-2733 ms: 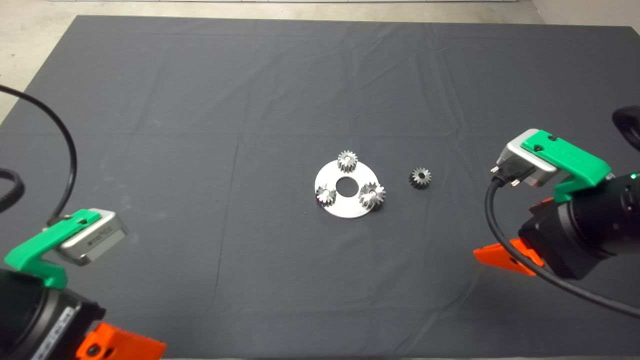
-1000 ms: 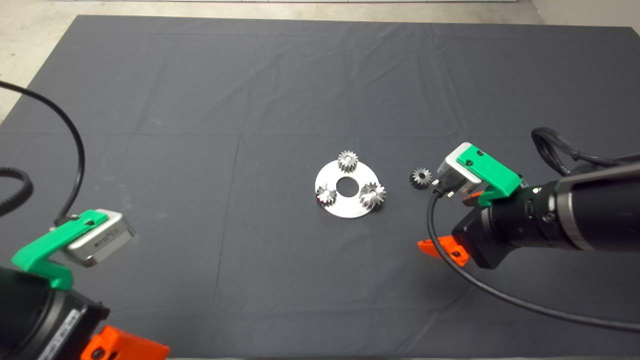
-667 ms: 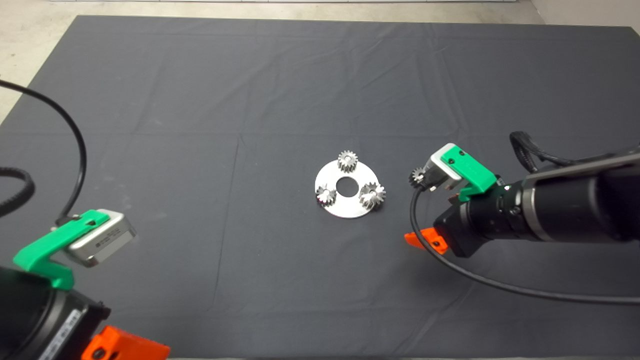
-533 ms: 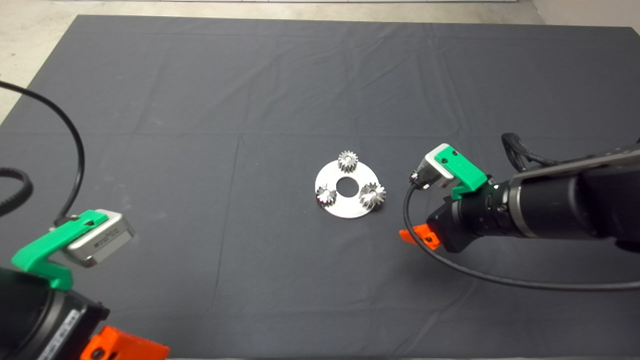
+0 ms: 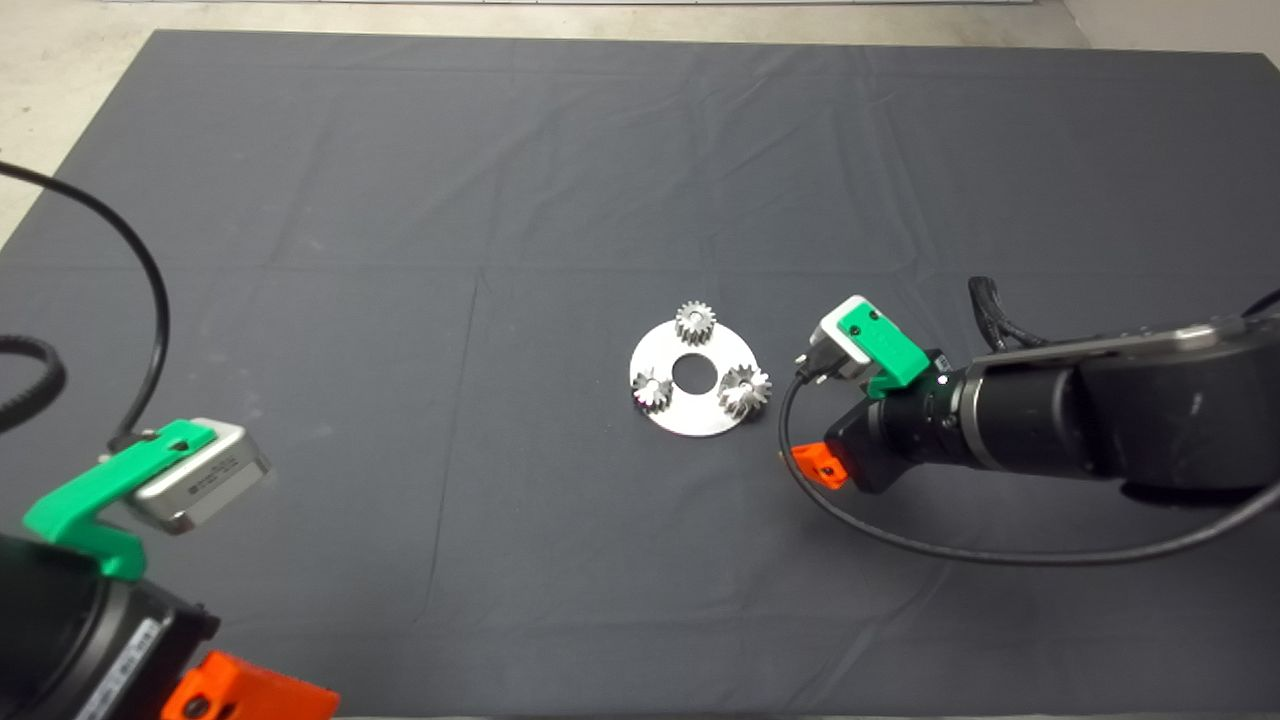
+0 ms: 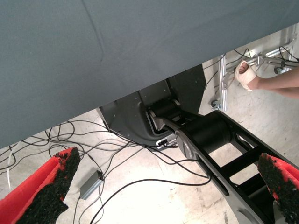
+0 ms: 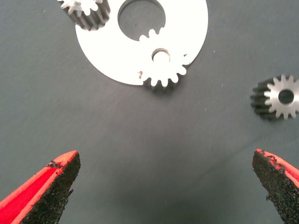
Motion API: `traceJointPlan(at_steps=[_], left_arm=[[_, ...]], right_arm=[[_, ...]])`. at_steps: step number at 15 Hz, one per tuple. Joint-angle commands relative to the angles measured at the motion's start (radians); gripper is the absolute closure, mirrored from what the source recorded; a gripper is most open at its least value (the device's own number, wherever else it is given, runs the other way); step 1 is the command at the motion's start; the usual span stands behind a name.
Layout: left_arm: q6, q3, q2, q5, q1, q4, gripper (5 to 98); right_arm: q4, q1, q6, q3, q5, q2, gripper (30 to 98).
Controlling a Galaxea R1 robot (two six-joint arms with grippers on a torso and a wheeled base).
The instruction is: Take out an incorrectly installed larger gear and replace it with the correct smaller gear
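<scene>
The larger gear (image 5: 745, 388) with flared teeth sits on the round silver plate (image 5: 700, 415), on the side nearest my right arm; it also shows in the right wrist view (image 7: 163, 65). The smaller gear (image 7: 279, 97) lies on the mat beside the plate; in the head view my right wrist camera hides it. My right gripper (image 5: 820, 420) is open and empty, just right of the plate; in the right wrist view (image 7: 163, 196) the larger gear lies ahead between its fingers. My left gripper (image 5: 240, 695) is parked open at the lower left.
Two brighter silver gears (image 5: 695, 322) (image 5: 650, 388) sit on the plate around its centre hole. The left wrist view shows the mat's edge, floor cables (image 6: 117, 186), the robot's black base (image 6: 205, 135) and a person's foot (image 6: 247, 74).
My right arm has swung in from the right edge to just right of the plate. Its wrist camera now covers the smaller gear in the head view. The left arm has moved slightly to the right.
</scene>
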Motion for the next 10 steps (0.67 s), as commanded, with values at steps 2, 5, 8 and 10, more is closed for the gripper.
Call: traceJointPlan(at_steps=[2,5,8,10], left_arm=[[-0.001,0.016,0.0,0.0,-0.002,-0.014,6.0],[-0.003,0.016,0.001,0.001,-0.002,-0.014,6.0],[-0.005,0.016,0.002,0.002,-0.002,-0.014,6.0],[-0.005,0.016,0.002,0.002,-0.002,-0.014,6.0]], right_arm=[[-0.112,-0.055,-0.044,-0.046,-0.028,0.006,30.7],[-0.173,-0.092,-0.044,-0.091,-0.028,0.017,30.7],[-0.213,-0.122,-0.041,-0.112,-0.028,0.045,30.7],[-0.227,-0.128,-0.039,-0.136,-0.025,0.054,30.7]])
